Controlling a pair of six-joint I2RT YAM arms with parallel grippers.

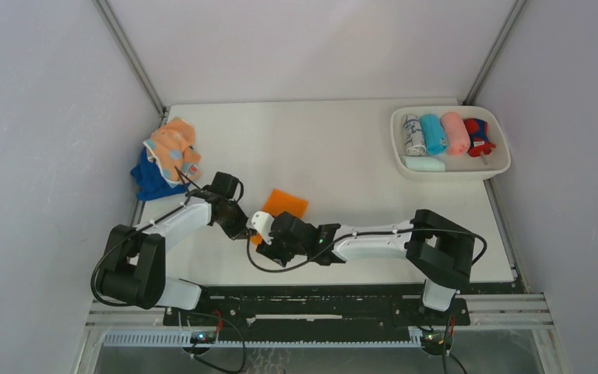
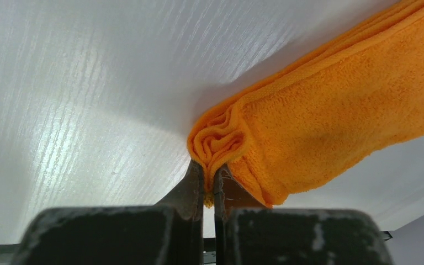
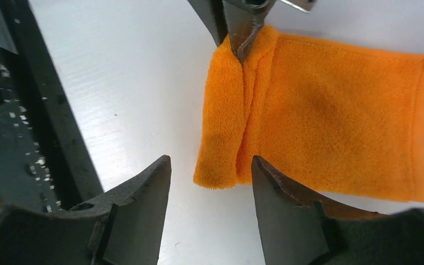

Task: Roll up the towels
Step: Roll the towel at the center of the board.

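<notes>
left gripper (image 2: 210, 179): jaws clenched on a pinched fold at the started-roll end of the orange towel (image 2: 337, 105); the cloth bunches into tight pleats just above the tips.
right gripper (image 3: 210, 163): jaws parted, gripping nothing. its fingers (image 3: 143, 193) stand either side of the other end of the same rolled edge; cannot tell whether the pads touch the cloth.
the two grippers face each other along that edge, close together. in the top view they cover the towel's near end.
orange towel otherwise lies flat on the white table (image 1: 342, 156), near the front, left of centre.
well apart, far left corner: a loose peach spotted towel (image 1: 173, 148) heaped on a dark blue towel (image 1: 149, 185).
well apart, far right corner: white tray (image 1: 448, 176) holding rolled towels, among them turquoise (image 1: 434, 134), pink (image 1: 455, 132) and pale mint (image 1: 424, 164).
</notes>
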